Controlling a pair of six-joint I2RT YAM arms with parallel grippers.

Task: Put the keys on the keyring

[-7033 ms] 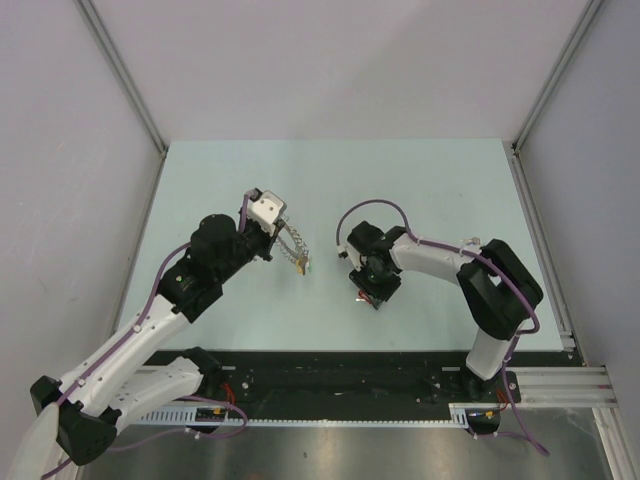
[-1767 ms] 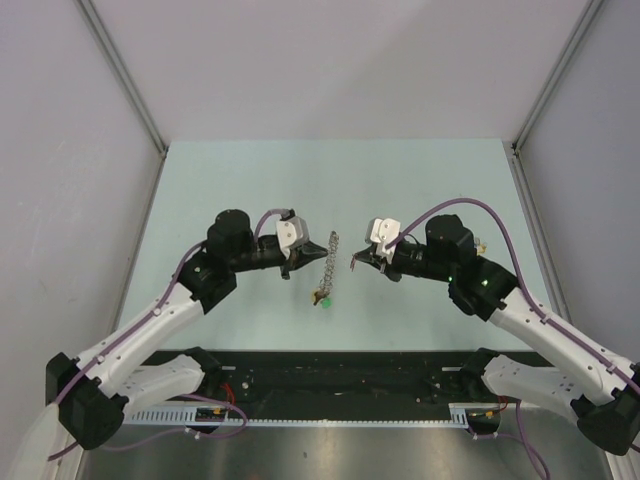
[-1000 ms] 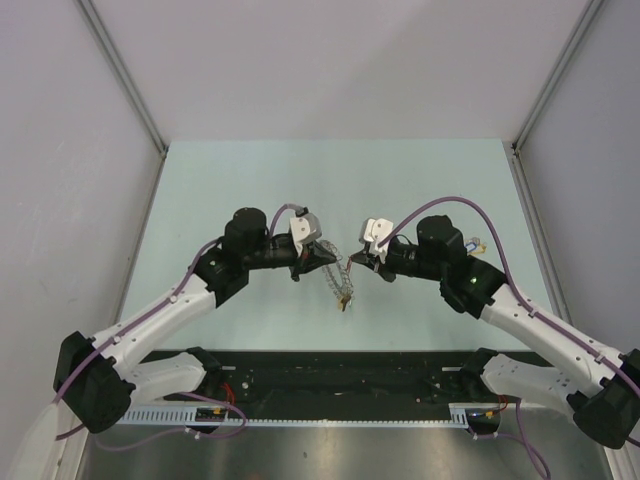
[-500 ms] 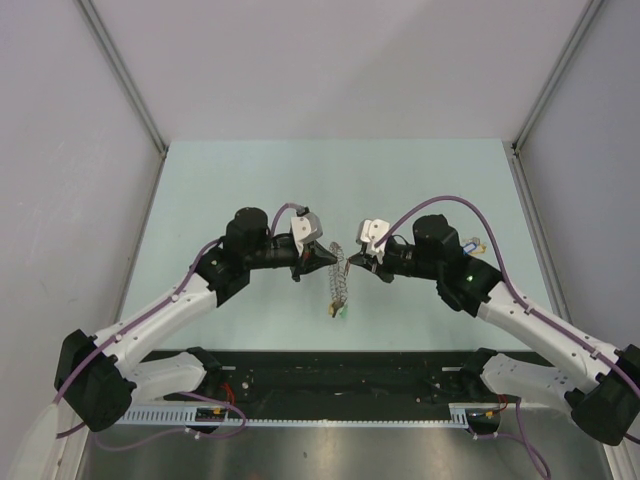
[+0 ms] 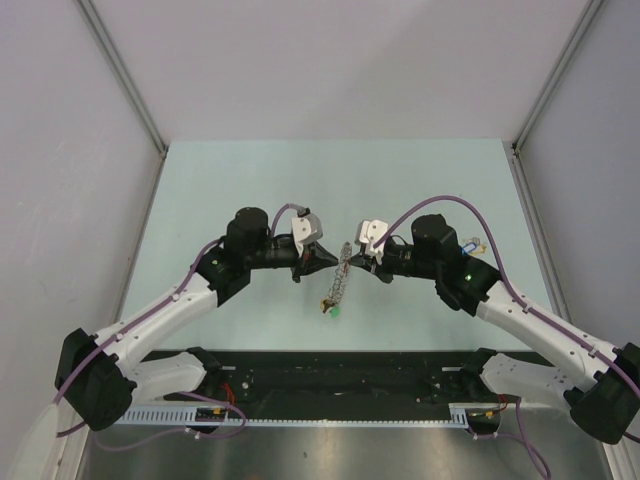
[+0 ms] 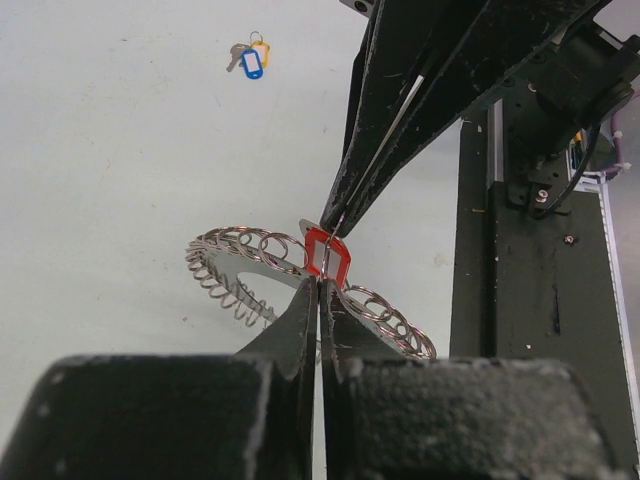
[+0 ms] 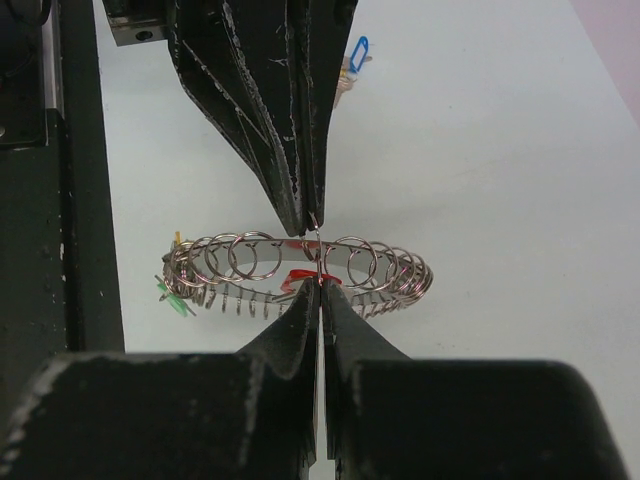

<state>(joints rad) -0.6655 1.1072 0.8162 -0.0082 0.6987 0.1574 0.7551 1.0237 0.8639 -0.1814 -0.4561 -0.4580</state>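
arms are holding still: left pincer (image 6: 320,300) is squeezing the keyring (image 6: 240,245), right pincer (image 7: 318,295) is pinching the red key (image 6: 325,258) onto it. green key (image 5: 336,311) is hanging on; 2 other keys (image 6: 250,58) are waiting.

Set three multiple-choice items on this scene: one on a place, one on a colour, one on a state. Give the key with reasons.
1. The blue and yellow keys are:
A. on the table, apart from the keyring
B. threaded on the keyring
C. on the black rail

2. The key head where the two hands meet is:
A. green
B. red
C. blue

3. The left hand and right hand are:
A. both shut
B. both wide open
C. one open, one shut

Key:
1 A, since the left wrist view shows the pair lying far off on bare table.
2 B, since red plastic sits right at the fingertips in both wrist views.
3 A, since each wrist view shows its own fingers pressed together, with no gap.
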